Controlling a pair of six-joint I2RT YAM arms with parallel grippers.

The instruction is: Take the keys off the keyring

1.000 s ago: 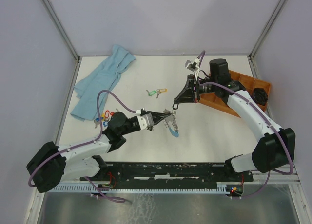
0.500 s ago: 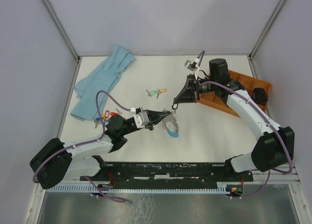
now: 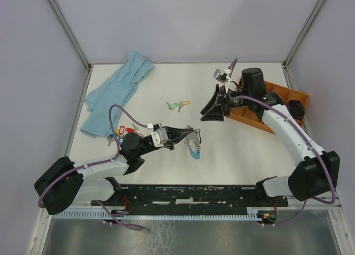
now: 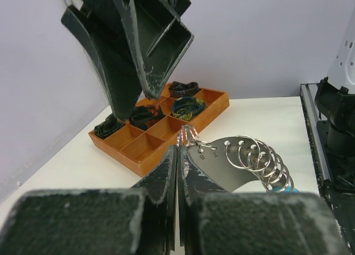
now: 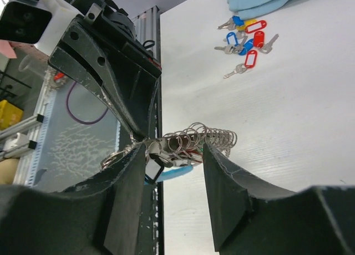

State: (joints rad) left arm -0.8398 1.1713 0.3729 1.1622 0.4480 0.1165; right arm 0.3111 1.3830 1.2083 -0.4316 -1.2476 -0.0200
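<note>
Backed off up and rightward since a second ago, the right gripper (image 3: 207, 116) stands parted and seemingly empty — the keyring (image 3: 194, 144) hangs mid-table just beyond its tips, clenched at one end by the left gripper (image 3: 186, 135), long axis trailing toward the near edge.
</note>
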